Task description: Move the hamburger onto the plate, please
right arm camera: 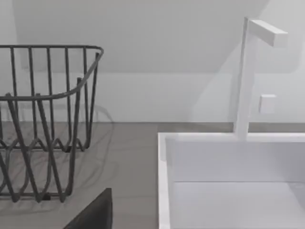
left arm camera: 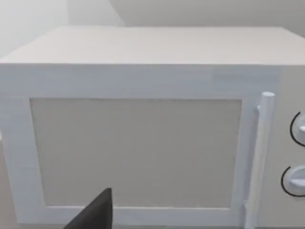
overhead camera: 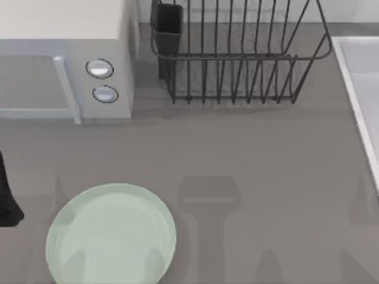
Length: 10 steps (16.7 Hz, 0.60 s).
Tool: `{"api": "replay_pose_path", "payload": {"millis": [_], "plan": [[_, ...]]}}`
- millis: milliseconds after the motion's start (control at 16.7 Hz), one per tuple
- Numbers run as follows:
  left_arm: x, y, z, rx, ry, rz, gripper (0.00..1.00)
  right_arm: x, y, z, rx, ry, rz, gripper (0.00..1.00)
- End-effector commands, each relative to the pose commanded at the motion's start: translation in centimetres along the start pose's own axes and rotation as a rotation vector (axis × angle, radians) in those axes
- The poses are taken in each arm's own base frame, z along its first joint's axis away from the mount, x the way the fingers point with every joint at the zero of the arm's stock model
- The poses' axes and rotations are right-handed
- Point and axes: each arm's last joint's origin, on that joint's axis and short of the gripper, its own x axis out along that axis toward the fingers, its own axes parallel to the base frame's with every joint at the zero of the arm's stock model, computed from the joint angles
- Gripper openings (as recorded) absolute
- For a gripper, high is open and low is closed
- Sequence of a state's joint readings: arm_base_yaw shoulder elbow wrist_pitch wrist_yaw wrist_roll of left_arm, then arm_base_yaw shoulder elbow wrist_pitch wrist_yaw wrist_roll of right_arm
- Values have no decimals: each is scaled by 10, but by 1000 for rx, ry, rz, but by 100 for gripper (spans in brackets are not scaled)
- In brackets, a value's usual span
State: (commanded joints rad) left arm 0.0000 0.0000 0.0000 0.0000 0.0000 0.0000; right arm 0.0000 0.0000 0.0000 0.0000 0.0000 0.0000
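Observation:
The pale mint-green plate lies on the grey table near the front left, with nothing on it. The hamburger is out of view. A dark part of my left arm juts in at the table's left edge, left of the plate. My left gripper faces the shut door of the white microwave from close by. My right gripper faces the wire rack and the white sink.
The microwave stands at the back left, door shut, with a handle and two knobs. A dark wire dish rack stands at the back middle. The sink runs along the right edge.

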Motion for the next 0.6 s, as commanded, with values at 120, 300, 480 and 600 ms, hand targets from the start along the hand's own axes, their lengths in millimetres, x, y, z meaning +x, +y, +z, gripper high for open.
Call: {"api": "replay_pose_path", "payload": {"millis": [120,300,480,600], "plan": [[0,0,0,0,1,1,100,0,0,0,0,0,0,100],[1,3,7,24,69,26,100,0,0,0,0,0,0,100],[7,9,20,68,242,67,100,0,0,0,0,0,0,100],[16,15,26,97,420,91,100,0,0,0,0,0,0,100]]}}
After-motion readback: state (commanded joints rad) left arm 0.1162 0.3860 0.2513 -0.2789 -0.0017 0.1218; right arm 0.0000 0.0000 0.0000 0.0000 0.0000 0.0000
